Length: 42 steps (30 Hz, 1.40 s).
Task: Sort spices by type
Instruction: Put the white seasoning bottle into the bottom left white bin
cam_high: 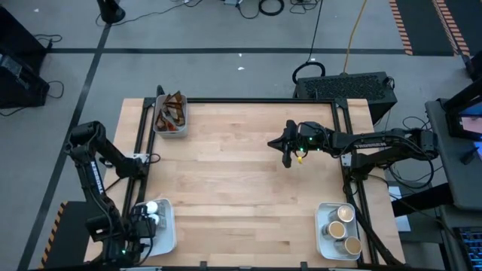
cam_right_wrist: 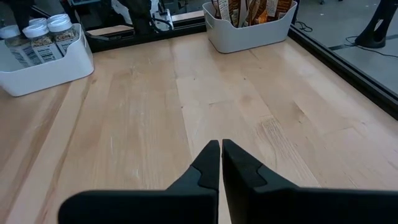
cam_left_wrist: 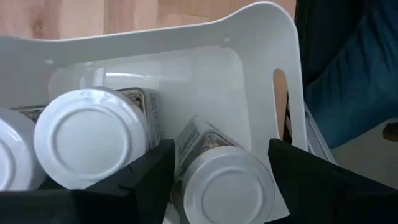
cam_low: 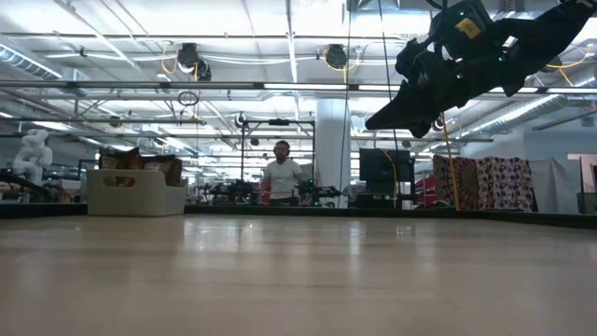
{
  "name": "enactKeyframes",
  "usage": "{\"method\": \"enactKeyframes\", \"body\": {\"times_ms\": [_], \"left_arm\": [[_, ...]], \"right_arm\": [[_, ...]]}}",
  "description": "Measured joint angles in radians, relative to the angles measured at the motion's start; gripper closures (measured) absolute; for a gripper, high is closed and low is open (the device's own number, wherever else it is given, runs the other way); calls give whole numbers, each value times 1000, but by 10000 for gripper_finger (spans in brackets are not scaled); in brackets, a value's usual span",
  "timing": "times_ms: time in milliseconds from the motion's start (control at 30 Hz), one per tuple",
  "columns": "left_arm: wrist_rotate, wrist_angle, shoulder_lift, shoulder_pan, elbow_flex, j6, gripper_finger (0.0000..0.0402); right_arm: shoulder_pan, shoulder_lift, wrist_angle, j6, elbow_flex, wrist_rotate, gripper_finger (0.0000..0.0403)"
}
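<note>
My left gripper (cam_high: 151, 215) hangs over the white tray (cam_high: 167, 229) at the table's near left corner. It is open, and its fingers stand on either side of a tilted white-lidded jar (cam_left_wrist: 227, 186). Three more white-lidded jars (cam_left_wrist: 90, 140) stand beside it in that tray. My right gripper (cam_high: 273, 141) hovers shut above the bare wood right of the table's middle, touching nothing; it also shows in the right wrist view (cam_right_wrist: 221, 144). Brown sachets (cam_high: 172, 111) stand in the far left tray. Tan-lidded jars (cam_high: 340, 226) stand in the near right tray. My left gripper comes down from above around the white-lidded jar's lid end (cam_left_wrist: 186, 180), one finger on each side. The jar leans inside the tray, its lid toward the wrist camera. Whether the fingers (cam_left_wrist: 143, 180) touch it, I cannot tell.
A black frame (cam_high: 248, 101) runs along the table's edges. The wood between the three trays is bare. A person (cam_low: 282, 177) stands in the room far beyond the table. A dark case (cam_high: 346, 86) sits behind the far right corner.
</note>
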<state>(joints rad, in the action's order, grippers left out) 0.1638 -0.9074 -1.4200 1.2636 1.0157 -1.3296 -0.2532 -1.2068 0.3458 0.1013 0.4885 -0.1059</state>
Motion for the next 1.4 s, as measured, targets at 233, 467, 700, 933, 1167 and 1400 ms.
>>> {"method": "enactKeyframes", "body": {"times_ms": [233,467,700,933,1167,1400], "left_arm": [[-6,-1,0,0,0,0,149],[-6,-1,0,0,0,1,150],[-92,-16,2,-1,2,1,150],[-114,-19,1,-1,2,-24,149],[-114,-28,0,-32,4,4,149],[-131,-33,2,-82,49,59,149]], "right_arm": [[0,0,0,0,0,0,403],[0,0,0,0,0,0,403],[0,0,0,0,0,0,403],[0,0,0,0,0,0,403],[0,0,0,-1,0,0,403],[0,0,1,-1,0,0,403]]}}
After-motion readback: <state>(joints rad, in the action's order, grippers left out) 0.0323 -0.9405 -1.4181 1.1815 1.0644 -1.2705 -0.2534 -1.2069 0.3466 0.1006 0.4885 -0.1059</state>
